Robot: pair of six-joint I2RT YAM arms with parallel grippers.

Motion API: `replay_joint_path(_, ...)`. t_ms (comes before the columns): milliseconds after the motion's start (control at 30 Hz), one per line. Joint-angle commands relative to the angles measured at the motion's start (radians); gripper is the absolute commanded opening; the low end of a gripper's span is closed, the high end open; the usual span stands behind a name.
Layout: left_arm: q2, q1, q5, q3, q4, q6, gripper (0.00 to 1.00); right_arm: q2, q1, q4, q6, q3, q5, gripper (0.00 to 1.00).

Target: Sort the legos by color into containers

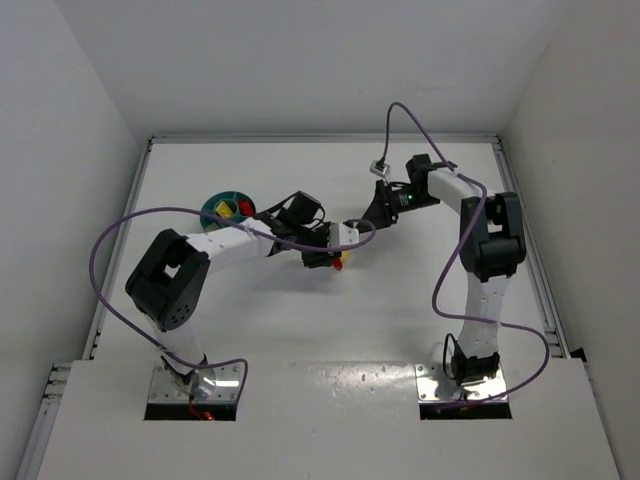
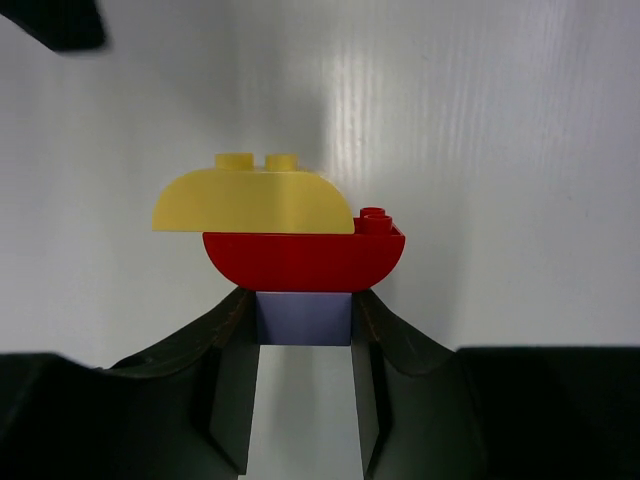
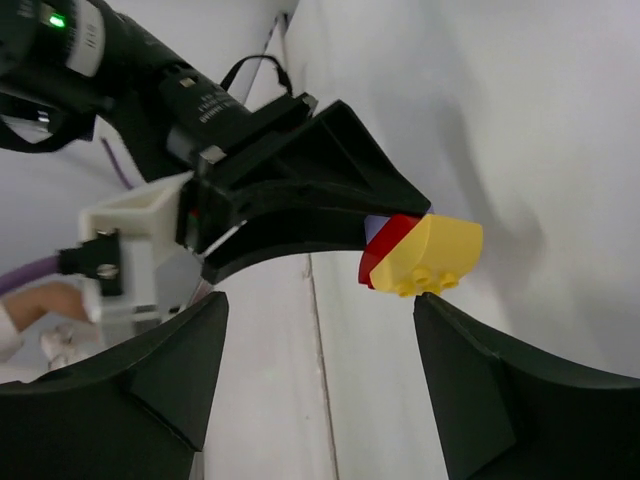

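Note:
Three legos are stuck together in a stack: a lilac brick [image 2: 305, 318], a red curved brick [image 2: 300, 258] and a yellow curved brick [image 2: 250, 200]. My left gripper [image 2: 305, 305] is shut on the lilac brick, and the red and yellow ones jut out beyond its fingertips. In the top view the stack [image 1: 338, 262] hangs mid-table. My right gripper [image 3: 320, 300] stands open just short of the stack, its right fingertip almost at the yellow brick [image 3: 440, 250]. The teal bowl [image 1: 212, 208] lies left of the stack, behind my left arm, with yellow and red pieces in its containers.
White walls enclose the table on the left, back and right. A purple cable [image 1: 400, 112] loops over the right arm, and another [image 1: 110, 240] arcs round the left arm.

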Motion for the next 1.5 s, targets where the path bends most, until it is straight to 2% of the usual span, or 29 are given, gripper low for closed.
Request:
replay_joint_path(0, -0.082, -0.026, -0.023, 0.037, 0.102, -0.093, 0.15, 0.056, 0.023, -0.269, -0.218, 0.099, -0.081, 0.76)
replay_joint_path(167, -0.114, -0.036, -0.064, 0.037, 0.141, -0.116, 0.13, 0.09, 0.045, -0.297, -0.249, 0.108, -0.072, 0.77)
replay_joint_path(500, -0.163, -0.045, -0.064, 0.028, 0.171, -0.139, 0.12, 0.11, 0.063, -0.297, -0.249, 0.121, -0.081, 0.77)
replay_joint_path(700, -0.211, -0.045, -0.043, 0.003, 0.171, -0.139, 0.12, 0.101, 0.063, -0.253, -0.237, 0.121, -0.026, 0.77)
replay_joint_path(800, -0.222, -0.055, -0.043, -0.006, 0.171, -0.139, 0.12, 0.092, 0.072, -0.202, -0.179, 0.121, -0.016, 0.69)
replay_joint_path(833, -0.222, -0.055, -0.043, -0.006, 0.171, -0.139, 0.12, 0.092, 0.072, -0.19, -0.165, 0.121, -0.016, 0.61)
replay_joint_path(900, -0.231, -0.065, -0.043, -0.015, 0.171, -0.139, 0.11, 0.081, 0.072, -0.167, -0.139, 0.13, -0.016, 0.51)
replay_joint_path(1167, -0.24, -0.083, -0.032, -0.033, 0.171, -0.13, 0.11, 0.063, 0.081, -0.158, -0.116, 0.17, -0.016, 0.52)
replay_joint_path(1200, -0.24, -0.083, -0.032, -0.033, 0.171, -0.13, 0.11, 0.063, 0.081, -0.158, -0.116, 0.17, -0.016, 0.5)
replay_joint_path(1233, -0.24, -0.083, -0.032, -0.033, 0.171, -0.13, 0.11, 0.063, 0.091, -0.158, -0.116, 0.17, -0.016, 0.39)
replay_joint_path(1333, -0.24, -0.092, -0.045, -0.033, 0.171, -0.13, 0.11, 0.053, 0.091, -0.158, -0.116, 0.151, -0.016, 0.19)
replay_joint_path(1367, -0.24, -0.092, -0.046, -0.033, 0.171, -0.13, 0.11, 0.053, 0.091, -0.158, -0.116, 0.151, -0.026, 0.08)
replay_joint_path(1433, -0.231, -0.092, -0.07, -0.033, 0.171, -0.13, 0.11, 0.044, 0.091, -0.167, -0.143, 0.142, -0.026, 0.0)
replay_joint_path(1467, -0.231, -0.092, -0.07, -0.033, 0.171, -0.13, 0.11, 0.035, 0.091, -0.167, -0.154, 0.142, -0.026, 0.0)
